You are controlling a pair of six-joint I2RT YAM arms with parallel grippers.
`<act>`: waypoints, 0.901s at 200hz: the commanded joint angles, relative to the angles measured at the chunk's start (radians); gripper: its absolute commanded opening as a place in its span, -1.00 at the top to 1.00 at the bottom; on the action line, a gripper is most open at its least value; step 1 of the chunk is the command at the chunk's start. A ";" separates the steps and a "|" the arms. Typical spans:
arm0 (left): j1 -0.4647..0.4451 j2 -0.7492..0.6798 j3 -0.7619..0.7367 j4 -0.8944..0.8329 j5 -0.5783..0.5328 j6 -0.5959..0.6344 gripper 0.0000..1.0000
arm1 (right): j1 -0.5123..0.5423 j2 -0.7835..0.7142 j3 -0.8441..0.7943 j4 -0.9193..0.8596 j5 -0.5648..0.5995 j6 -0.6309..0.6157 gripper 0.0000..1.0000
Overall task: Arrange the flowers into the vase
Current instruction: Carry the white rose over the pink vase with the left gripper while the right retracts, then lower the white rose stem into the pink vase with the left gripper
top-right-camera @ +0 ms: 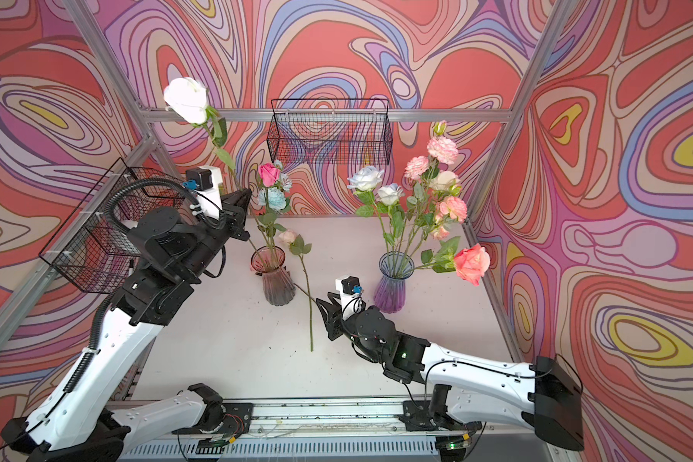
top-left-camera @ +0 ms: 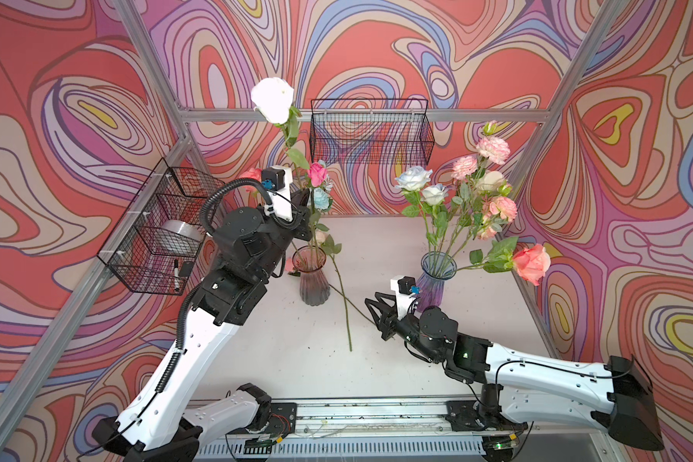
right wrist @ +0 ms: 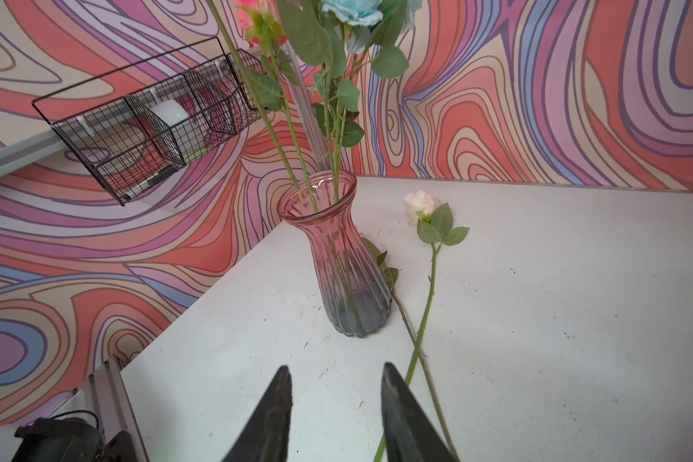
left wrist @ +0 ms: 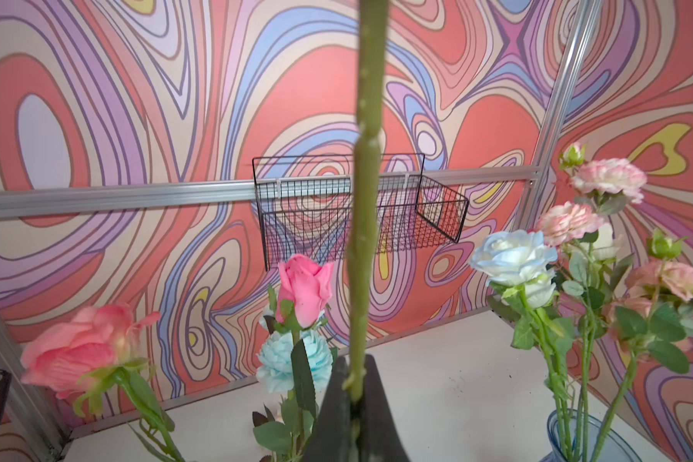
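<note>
left gripper [left wrist: 355, 368] pinched on the white rose [top-left-camera: 273, 100] stem. in the top view the bloom is upper left, long axis slanting down-right through the claw, lower end at the pink vase [top-left-camera: 311, 280] mouth. looks like lower-and-release next. right gripper [right wrist: 335, 366] spread, empty; cream rose [right wrist: 419, 204] stem lies on the table [right wrist: 557, 300] just beside it.

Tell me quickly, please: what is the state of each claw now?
Left claw: closed on the stem of the long-stemmed white artificial rose.
Right claw: open, holding nothing.
</note>
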 commanded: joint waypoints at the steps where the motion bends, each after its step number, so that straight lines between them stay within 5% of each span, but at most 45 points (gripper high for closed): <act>1: 0.005 0.027 0.014 -0.042 -0.016 0.055 1.00 | 0.003 0.020 0.022 0.021 -0.031 -0.002 0.25; 46: 0.035 0.074 -0.038 0.015 -0.044 0.085 1.00 | 0.003 0.006 0.018 0.002 -0.009 -0.011 0.26; 157: 0.054 -0.044 -0.409 0.109 -0.067 -0.083 1.00 | 0.003 0.040 0.052 -0.056 0.024 -0.012 0.25; 180: 0.057 -0.039 -0.423 0.083 -0.065 -0.102 0.69 | 0.003 0.057 0.080 -0.096 0.038 -0.007 0.25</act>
